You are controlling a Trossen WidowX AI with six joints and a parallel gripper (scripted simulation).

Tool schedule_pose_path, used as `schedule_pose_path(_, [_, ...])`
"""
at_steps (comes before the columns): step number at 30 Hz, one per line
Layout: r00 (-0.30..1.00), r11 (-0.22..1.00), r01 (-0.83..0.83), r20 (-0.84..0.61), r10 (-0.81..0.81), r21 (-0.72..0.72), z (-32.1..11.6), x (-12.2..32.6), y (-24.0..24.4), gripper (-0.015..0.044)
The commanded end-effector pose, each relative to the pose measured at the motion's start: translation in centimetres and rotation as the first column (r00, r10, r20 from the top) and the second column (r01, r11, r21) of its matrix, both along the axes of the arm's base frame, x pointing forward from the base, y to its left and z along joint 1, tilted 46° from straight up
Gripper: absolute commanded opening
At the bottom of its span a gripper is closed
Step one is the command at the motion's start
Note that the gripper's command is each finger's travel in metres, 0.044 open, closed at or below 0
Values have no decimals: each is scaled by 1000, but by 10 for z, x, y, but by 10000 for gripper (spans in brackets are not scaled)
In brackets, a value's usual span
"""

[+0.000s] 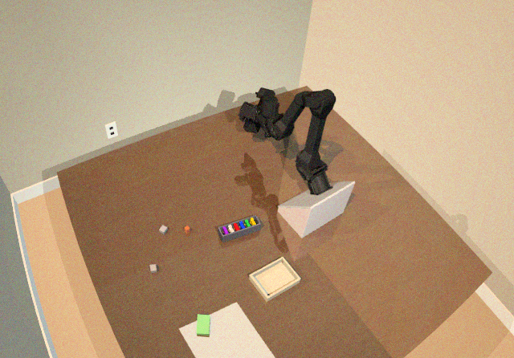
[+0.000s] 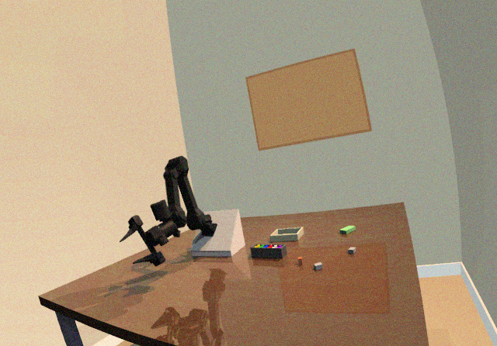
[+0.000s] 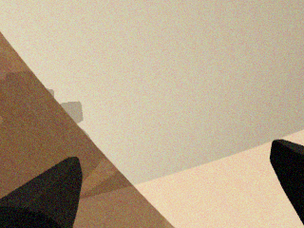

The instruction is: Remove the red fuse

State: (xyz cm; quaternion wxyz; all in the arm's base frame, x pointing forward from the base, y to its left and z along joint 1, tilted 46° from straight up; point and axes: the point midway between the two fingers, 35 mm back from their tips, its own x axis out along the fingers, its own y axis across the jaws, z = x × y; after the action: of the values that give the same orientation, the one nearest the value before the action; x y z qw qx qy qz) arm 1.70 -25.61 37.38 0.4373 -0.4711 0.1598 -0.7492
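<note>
The red fuse (image 1: 236,226) (image 2: 270,246) stands in the dark fuse block (image 1: 241,234) (image 2: 268,253), between a white fuse (image 1: 230,229) and a blue fuse (image 1: 242,225). Purple, green and yellow fuses stand in the same row. The shallow, pale tray (image 1: 275,278) (image 2: 284,238) is empty. My gripper (image 2: 127,250) (image 3: 178,160) is open, with nothing between its widely spread fingers. It is above the table, well away from the block and tray. The wrist view shows neither of them.
A white wedge (image 1: 328,213) (image 2: 237,232) stands by the arm's base. Two small grey cubes (image 1: 163,229) (image 2: 318,266) and an orange piece (image 1: 187,228) (image 2: 300,260) lie beyond the block's purple end. A green block (image 1: 202,325) (image 2: 347,230) lies on a white sheet (image 1: 232,333).
</note>
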Motion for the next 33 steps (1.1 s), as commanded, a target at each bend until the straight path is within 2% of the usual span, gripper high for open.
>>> schedule_pose_path(1, [1000,1000,-3,0,3,4,0,1,-1,374])
schedule_pose_path(5, [997,993,-70,-10,71,94,-10,25,-16,269])
schedule_pose_path(12, [951,879,-248,-72,301,407,-55,122,-44,85])
schedule_pose_path(13, [938,852,-262,-87,334,453,-63,137,-44,74])
schedule_pose_path(19, [828,666,-273,-183,530,694,-119,219,-26,74])
schedule_pose_path(25, [644,486,-212,-253,722,848,-174,288,31,74])
schedule_pose_path(30, [453,388,-86,-311,836,918,-217,322,92,74])
schedule_pose_path(33, [323,371,57,-369,871,927,-245,332,130,74])
